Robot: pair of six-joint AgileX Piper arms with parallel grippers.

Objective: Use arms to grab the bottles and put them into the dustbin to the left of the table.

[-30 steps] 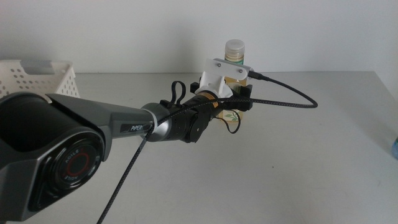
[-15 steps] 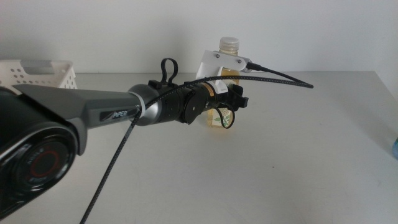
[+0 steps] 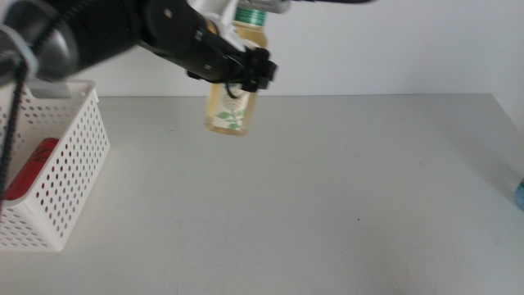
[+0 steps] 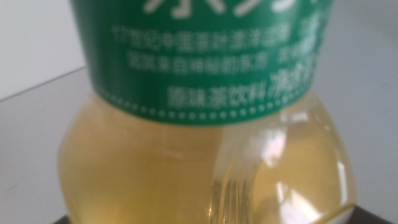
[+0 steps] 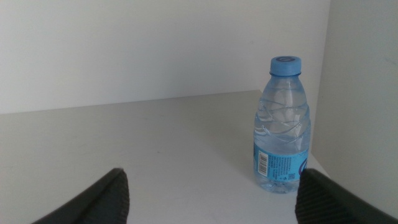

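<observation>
My left gripper (image 3: 246,75) is shut on the yellowish tea bottle (image 3: 232,105) and holds it in the air above the far part of the table (image 3: 327,188), slightly tilted. In the left wrist view the tea bottle (image 4: 205,155) and its green label fill the picture. The white dustbin (image 3: 70,176) stands at the left, with a red can (image 3: 33,168) lying inside it. Beside the table's edge, my right gripper (image 5: 217,205) waits open, and a blue-capped water bottle (image 5: 283,127) stands upright ahead of it.
A sliver of the water bottle (image 3: 520,192) shows at the right edge of the middle view. A white wall runs behind the table. The left arm's dark body (image 3: 90,33) crosses the upper left corner above the bin.
The left arm has lifted the tea bottle off the table and carried it up and to the left. The arm's body has moved out of the foreground, so the bin now shows.
</observation>
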